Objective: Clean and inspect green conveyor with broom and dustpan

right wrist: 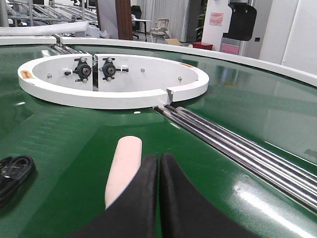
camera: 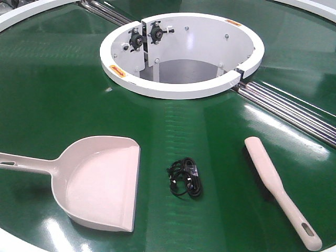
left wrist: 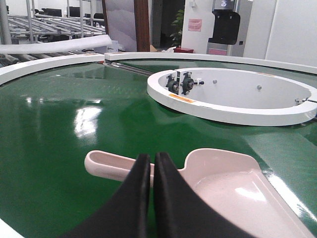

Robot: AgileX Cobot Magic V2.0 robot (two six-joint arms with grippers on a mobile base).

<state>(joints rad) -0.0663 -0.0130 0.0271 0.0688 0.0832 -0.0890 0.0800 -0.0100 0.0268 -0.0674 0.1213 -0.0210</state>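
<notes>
2 tools: dustpan [camera: 100,184] lower left, broom [camera: 275,186] lower right, flat on the green conveyor [camera: 52,94], probably laid 1 per arm.
Debris: black cable coil [camera: 185,177] lower centre, between them.
Left gripper [left wrist: 152,163]: fingers together, empty, aimed at dustpan handle.
Right gripper [right wrist: 159,161]: fingers together, empty, beside broom's end.

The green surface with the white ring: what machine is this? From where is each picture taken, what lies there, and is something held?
It is a ring-shaped green conveyor around a white opening, with steel rollers. A two-armed robot films it: one picture looks down from the front, two come from cameras on its wrists. On the belt lie a dustpan, a coiled black cable and a broom. The black tips are the left end effector and the right end effector, both shut and holding nothing.
</notes>
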